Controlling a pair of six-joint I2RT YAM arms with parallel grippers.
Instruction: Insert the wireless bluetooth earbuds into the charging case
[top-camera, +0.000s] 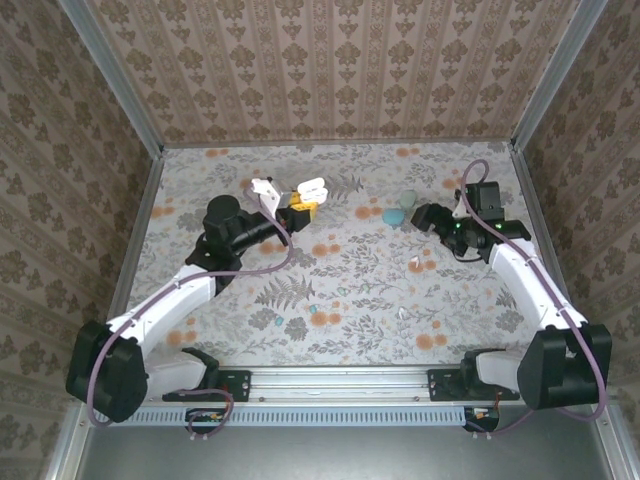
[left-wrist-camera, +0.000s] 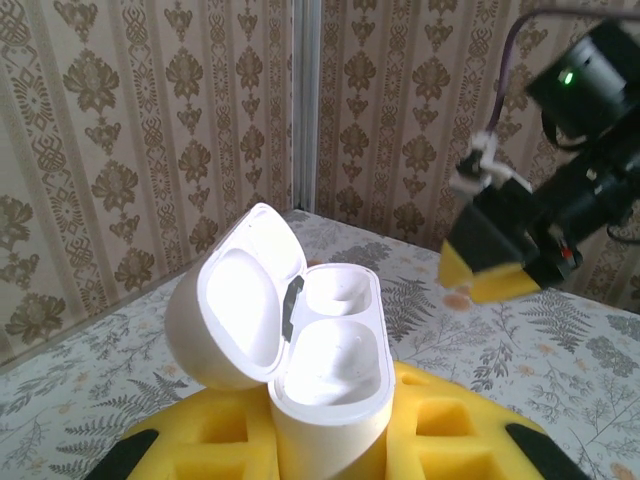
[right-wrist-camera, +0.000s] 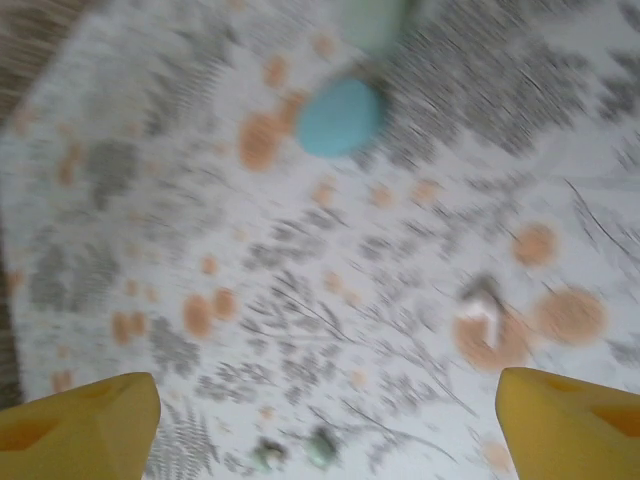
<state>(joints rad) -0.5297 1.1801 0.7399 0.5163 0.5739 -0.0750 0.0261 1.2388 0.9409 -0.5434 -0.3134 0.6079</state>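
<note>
My left gripper (top-camera: 300, 207) is shut on the white charging case (top-camera: 312, 187), held off the table. In the left wrist view the case (left-wrist-camera: 330, 365) stands between the yellow pads (left-wrist-camera: 450, 420) with its lid (left-wrist-camera: 235, 310) swung open and both wells bare. My right gripper (top-camera: 418, 220) hovers open over the right side of the table, nothing between its yellow fingertips (right-wrist-camera: 80, 425). Below it lie a white earbud (right-wrist-camera: 483, 305) and two blurred teal earbuds (right-wrist-camera: 320, 447). From above, the white earbud (top-camera: 416, 262) lies near the right gripper and the teal earbuds (top-camera: 318, 320) lie mid-table.
A teal pebble-like case (top-camera: 397, 213) and a paler one (top-camera: 408, 198) lie just left of the right gripper; the teal case (right-wrist-camera: 340, 115) shows blurred in the right wrist view. Another small white bud (top-camera: 403, 312) lies nearer the front. Patterned walls enclose the table on three sides.
</note>
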